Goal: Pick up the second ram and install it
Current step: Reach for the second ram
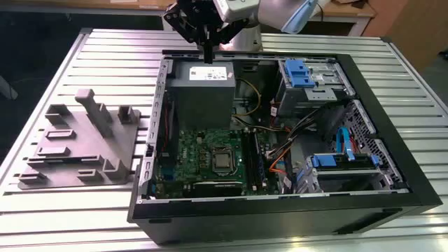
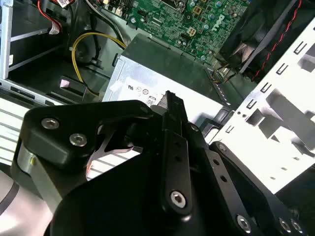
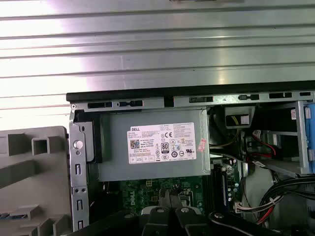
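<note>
**Exterior view.** The claw (image 1: pixel 209 59) hangs in the upper middle of the frame, above the far end of the open computer case (image 1: pixel 280 215). It is directly over the grey power-supply box (image 1: pixel 203 97). Its fingers are drawn together into one narrow tip, and nothing can be seen clamped between them. The grey holder tray (image 1: pixel 77 152) lies on the table (image 1: pixel 105 52) at the exterior view's left, well apart from the claw. The long black memory slots (image 1: pixel 253 157) run beside the green motherboard (image 1: pixel 199 152), also well apart from the claw. Whether a slot is already filled cannot be told.

**Second wrist view.** The fingertips meet above the power-supply box, whose white label (image 2: pixel 135 91) is partly covered by the claw.

**First wrist view.** A thin blue strip (image 3: pixel 9 215) lies in a slot of the tray, just outside the case wall. This is judged, without certainty, to be the second ram.

**Status.** By that reading, neither pick-up nor installation is done.

**Markings.** The white label (image 3: pixel 162 142) carries a logo, rows of small print, a square code and round certification marks. A small pink sticker (image 3: pixel 201 144) sits at its edge. The print is not transcribed here.
</note>
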You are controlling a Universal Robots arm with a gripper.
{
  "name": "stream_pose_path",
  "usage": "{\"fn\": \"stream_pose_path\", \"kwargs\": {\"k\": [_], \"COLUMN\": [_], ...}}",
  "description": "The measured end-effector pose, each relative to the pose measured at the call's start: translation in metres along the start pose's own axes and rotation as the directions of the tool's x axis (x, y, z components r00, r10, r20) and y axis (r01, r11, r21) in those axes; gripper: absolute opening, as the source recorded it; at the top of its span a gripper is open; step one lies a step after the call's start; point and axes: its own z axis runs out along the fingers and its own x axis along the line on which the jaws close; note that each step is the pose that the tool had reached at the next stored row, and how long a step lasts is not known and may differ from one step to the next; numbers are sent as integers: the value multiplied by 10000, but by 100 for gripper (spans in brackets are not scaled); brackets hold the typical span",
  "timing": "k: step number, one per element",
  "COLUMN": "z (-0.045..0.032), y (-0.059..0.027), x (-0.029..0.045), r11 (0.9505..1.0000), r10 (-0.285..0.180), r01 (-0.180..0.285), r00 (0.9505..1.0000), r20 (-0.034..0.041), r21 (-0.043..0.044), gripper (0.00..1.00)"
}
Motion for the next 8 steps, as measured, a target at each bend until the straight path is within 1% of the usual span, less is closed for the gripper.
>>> {"fn": "stream_pose_path", "kwargs": {"k": [8], "z": [0], "y": [0], "x": [0], "r11": [10000], "r10": [0], "r01": [0], "r00": [10000], "r20": [0], "r21": [0], "gripper": [10]}}
